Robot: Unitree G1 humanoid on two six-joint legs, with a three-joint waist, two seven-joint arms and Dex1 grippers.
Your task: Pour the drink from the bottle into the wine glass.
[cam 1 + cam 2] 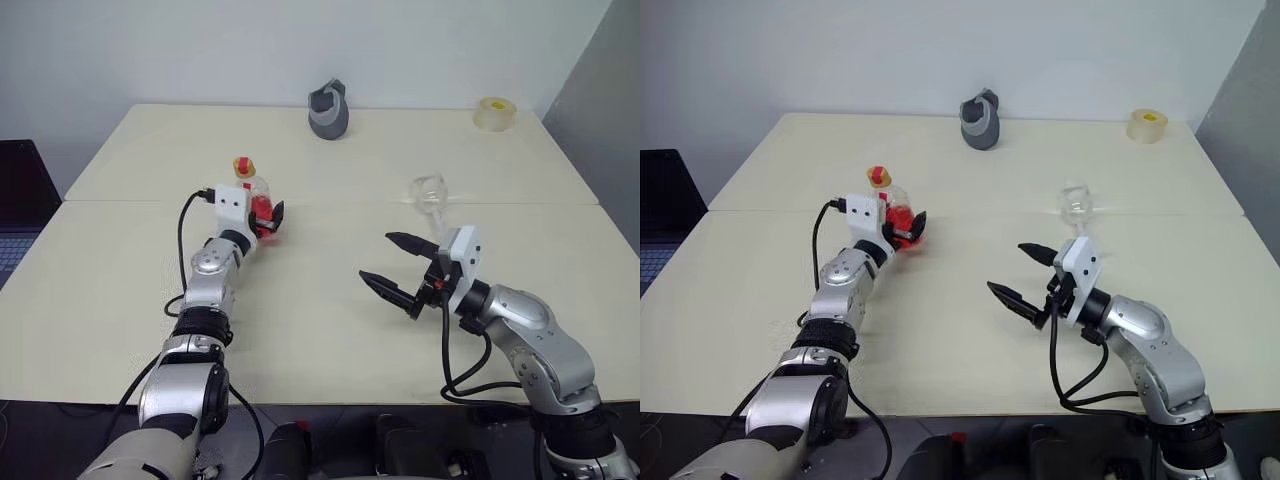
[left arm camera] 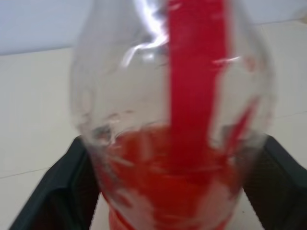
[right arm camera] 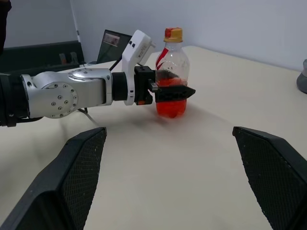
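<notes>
The small clear bottle with a red-and-yellow cap stands upright on the table, left of centre. The red drink fills its lower part. My left gripper reaches level around the bottle's body, and its black fingers are closing in on both sides. The wine glass stands upright to the right, beyond my right gripper. That gripper hovers open and empty over the table, pointing toward the bottle, well apart from both bottle and glass.
A grey mug-like object sits at the table's far edge in the middle. A roll of tape lies at the far right corner. A dark laptop is off the table's left side.
</notes>
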